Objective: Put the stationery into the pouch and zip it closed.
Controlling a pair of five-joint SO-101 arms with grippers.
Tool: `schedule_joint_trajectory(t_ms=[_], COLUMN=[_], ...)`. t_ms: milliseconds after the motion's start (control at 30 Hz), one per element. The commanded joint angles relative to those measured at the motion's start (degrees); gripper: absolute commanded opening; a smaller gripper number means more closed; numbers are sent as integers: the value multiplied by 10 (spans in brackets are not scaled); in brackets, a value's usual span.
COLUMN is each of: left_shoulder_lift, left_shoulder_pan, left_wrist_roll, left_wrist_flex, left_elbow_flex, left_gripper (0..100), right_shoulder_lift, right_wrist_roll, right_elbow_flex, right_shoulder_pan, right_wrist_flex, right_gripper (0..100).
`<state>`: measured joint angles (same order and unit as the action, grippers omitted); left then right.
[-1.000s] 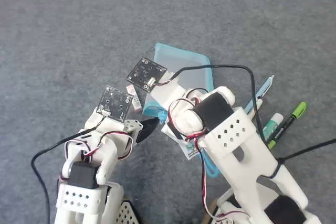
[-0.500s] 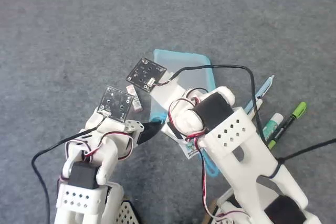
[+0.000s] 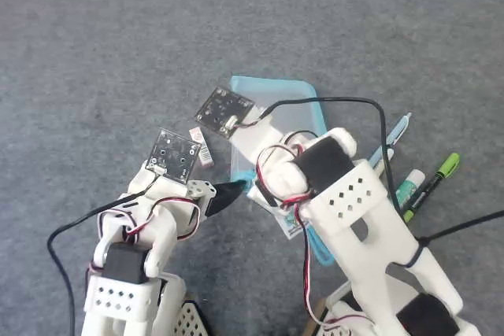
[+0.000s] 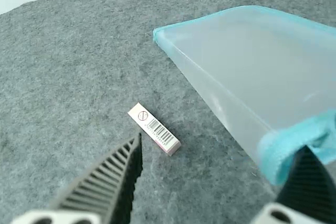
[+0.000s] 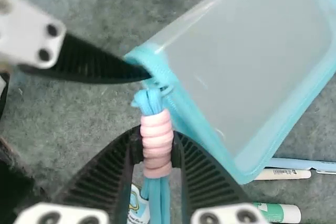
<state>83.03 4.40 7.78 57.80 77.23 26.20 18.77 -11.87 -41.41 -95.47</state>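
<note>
The translucent pouch (image 3: pixel 277 108) with a teal edge lies flat between the two arms. My right gripper (image 5: pixel 156 136) is shut on the pink zipper pull (image 5: pixel 156 148) at the pouch's near corner (image 5: pixel 144 66). My left gripper (image 4: pixel 220 146) stands open beside that same corner, and its black finger (image 5: pixel 100 66) touches the teal edge. A small white eraser (image 4: pixel 155 129) lies on the grey mat just left of the pouch. A light blue pen (image 3: pixel 396 135), a white and green marker (image 3: pixel 409 186) and a black pen with a green cap (image 3: pixel 435 179) lie to the right of the pouch.
Grey mat (image 3: pixel 94 60) covers the table, with open room at the left and far side. A black cable (image 3: pixel 346 101) arches over the pouch's right end. A printed tag (image 3: pixel 293 227) and a teal strap (image 3: pixel 316 251) lie under the right arm.
The pouch has turned a little and settled flatter on the mat. The right arm has shifted slightly to the right with the zipper pull. The left arm has hardly moved.
</note>
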Motion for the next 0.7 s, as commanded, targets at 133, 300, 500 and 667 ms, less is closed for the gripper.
schedule_joint_trajectory(t_ms=[133,300,500,667], left_shoulder_lift=[-1,-1,-1,-4], left_shoulder_pan=[-1,-1,-1,-24], left_wrist_roll=[-8,-8,-8,-53], left_wrist_flex=[-38,-45,-46,-66], left_elbow_flex=[-15,-10,-9,0], left_gripper=[415,372,231,108], right_shoulder_lift=[34,30,30,33], right_wrist_roll=[34,36,55,96], right_elbow_flex=[70,73,61,50], right_shoulder_pan=[-8,-8,-3,86], right_wrist_flex=[-67,-68,-69,-69], right_gripper=[7,7,7,7])
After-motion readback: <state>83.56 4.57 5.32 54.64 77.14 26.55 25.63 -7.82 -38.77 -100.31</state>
